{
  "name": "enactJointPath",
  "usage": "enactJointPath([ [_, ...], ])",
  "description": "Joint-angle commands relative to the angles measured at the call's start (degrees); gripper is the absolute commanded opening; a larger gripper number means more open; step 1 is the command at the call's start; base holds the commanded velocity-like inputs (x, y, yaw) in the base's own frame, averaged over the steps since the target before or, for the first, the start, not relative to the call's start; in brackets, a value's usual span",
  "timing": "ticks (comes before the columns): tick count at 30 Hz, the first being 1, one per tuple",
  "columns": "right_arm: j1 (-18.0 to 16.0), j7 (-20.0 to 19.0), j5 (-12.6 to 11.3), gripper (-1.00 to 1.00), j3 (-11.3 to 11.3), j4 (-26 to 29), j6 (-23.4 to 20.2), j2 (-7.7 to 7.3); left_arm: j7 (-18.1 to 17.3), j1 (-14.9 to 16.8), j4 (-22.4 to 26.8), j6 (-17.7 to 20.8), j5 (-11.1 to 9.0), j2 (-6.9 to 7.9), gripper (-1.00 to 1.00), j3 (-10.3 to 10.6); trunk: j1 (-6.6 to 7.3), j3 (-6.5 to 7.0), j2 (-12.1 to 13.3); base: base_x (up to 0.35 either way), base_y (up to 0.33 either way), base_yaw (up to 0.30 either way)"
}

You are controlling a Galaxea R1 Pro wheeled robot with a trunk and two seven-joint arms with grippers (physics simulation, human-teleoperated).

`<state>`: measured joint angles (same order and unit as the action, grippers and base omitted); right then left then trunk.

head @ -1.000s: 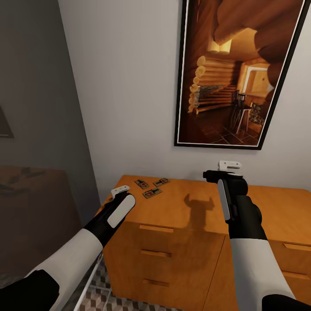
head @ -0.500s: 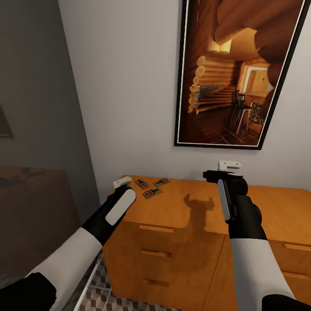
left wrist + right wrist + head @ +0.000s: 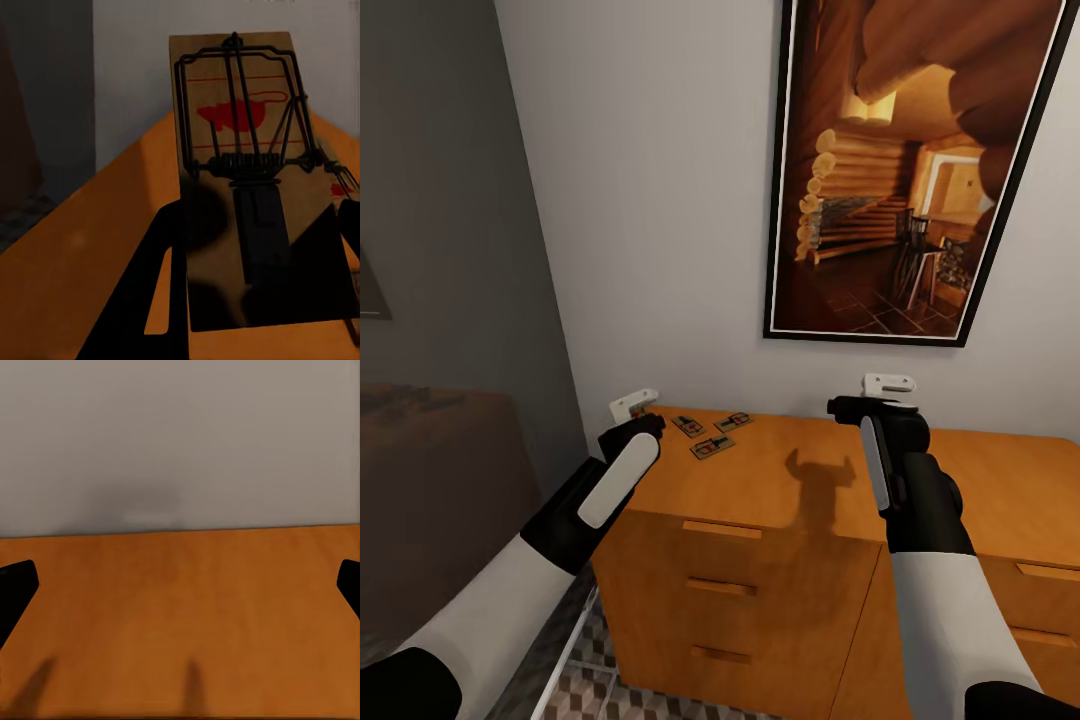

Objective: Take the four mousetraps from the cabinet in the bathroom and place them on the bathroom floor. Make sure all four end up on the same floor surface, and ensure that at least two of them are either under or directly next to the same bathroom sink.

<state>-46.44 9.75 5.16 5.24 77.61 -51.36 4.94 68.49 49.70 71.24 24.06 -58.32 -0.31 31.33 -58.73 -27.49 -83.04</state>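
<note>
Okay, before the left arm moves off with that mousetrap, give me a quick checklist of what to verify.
1. Held mousetrap sits between the left end effector's fingers, lifted off the cabinet top: ok.
2. Grip firmness: cannot tell.
3. Right end effector open and empty above the cabinet top: ok.
4. Three other mousetraps lie flat on the cabinet top, not yet collected: ok.
5. Patterned bathroom floor in sight below the cabinet front: ok.
6. Route to the sink: cannot tell.
</note>
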Motion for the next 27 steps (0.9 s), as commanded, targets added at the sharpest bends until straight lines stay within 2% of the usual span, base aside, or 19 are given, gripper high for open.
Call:
enactJointPath([
  [1, -0.1, -0.3, 0.5, 1.0, -0.2, -0.1, -0.3, 0.05, 0.5, 0.0, 0.2, 0.7, 0.0, 0.03, -1.0, 0.0, 0.0, -0.07, 0.0, 0.0, 0.0, 0.0],
  [7, -0.1, -0.3, 0.6, 1.0, -1.7, -0.3, -0.2, 0.07, 0.5, 0.0, 0.2, 0.7, 0.0, 0.1, -1.0, 0.0, 0.0, -0.07, 0.0, 0.0, 0.0, 0.0],
  [14, -0.1, -0.7, 0.6, 1.0, -1.9, -0.2, 0.1, -0.01, 0.5, 0.0, 0.4, 0.7, 0.0, 1.41, -1.0, 0.0, 0.0, -0.07, 0.0, 0.0, 0.0, 0.0],
  [27, 0.0, -2.9, 0.6, 1.0, -1.9, -0.2, 0.1, -0.11, 0.5, 0.0, 0.8, 0.7, 0.0, 1.54, -1.0, 0.0, 0.0, -0.07, 0.0, 0.0, 0.0, 0.0],
])
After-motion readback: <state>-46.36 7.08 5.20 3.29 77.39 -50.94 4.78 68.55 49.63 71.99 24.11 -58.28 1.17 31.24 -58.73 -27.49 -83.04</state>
